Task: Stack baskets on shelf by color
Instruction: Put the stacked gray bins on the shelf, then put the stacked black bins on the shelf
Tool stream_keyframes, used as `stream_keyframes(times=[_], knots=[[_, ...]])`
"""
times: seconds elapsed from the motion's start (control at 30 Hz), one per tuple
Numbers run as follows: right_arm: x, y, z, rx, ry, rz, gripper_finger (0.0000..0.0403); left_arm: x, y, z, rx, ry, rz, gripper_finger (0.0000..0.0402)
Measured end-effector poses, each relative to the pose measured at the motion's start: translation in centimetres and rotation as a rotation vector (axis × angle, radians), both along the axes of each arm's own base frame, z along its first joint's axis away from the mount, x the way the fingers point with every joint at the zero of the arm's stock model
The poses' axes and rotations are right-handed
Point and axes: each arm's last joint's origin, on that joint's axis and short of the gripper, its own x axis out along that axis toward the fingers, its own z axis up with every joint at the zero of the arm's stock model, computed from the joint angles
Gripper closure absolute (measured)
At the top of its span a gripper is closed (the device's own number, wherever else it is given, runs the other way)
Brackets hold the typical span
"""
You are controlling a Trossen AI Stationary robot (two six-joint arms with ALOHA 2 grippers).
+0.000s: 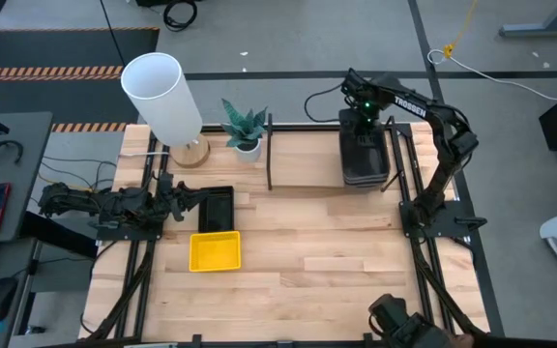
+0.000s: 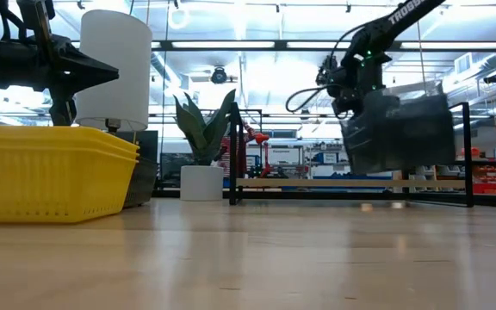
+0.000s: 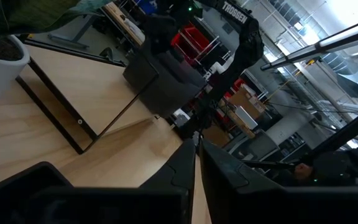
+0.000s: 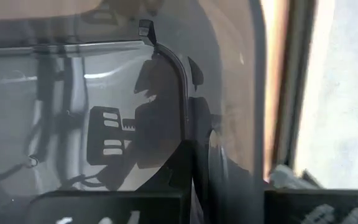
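A dark grey basket (image 1: pixel 365 153) with rounded corners is seen in the upper right of the high view, over the right end of the shelf (image 1: pixel 329 157); its long axis runs up and down the frame. In the low view it is held clear of the shelf's wooden board, slightly tilted, its smooth wall (image 2: pixel 397 131) facing the camera. The right gripper (image 1: pixel 364 114) is clamped on its far rim — the wrist view shows a glossy grey wall pressed against one finger. At centre left of the high view a black mesh basket (image 1: pixel 215 208) lies with a yellow basket (image 1: pixel 215 250) just below it. The left gripper (image 1: pixel 178 195) rests beside the black basket, fingers together. A white lamp (image 1: pixel 162 95) and a potted plant (image 1: pixel 246 129) stand left of the shelf.
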Motion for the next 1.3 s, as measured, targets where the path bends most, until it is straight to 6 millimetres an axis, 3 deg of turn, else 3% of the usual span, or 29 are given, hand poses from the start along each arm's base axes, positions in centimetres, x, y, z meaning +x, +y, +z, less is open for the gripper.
stream_keyframes(times=[0.4,0.97,1.07,1.3], knots=[[-0.2,-0.1,-0.6,-0.001,0.014,-0.008,0.0368,0.0,0.0,0.0,0.0,0.0,0.0,0.0363],[-0.2,0.0,-0.5,-0.042,0.076,-0.079,0.023,0.0,0.0,0.0,0.0,0.0,0.0,0.0362],[0.1,0.5,0.1,-0.065,0.115,-0.076,0.0222,0.0,0.0,0.0,0.0,0.0,0.0,0.0361],[1.6,1.5,3.5,-0.183,0.055,-0.102,0.0215,0.0,0.0,0.0,0.0,-0.001,0.0,0.0369]])
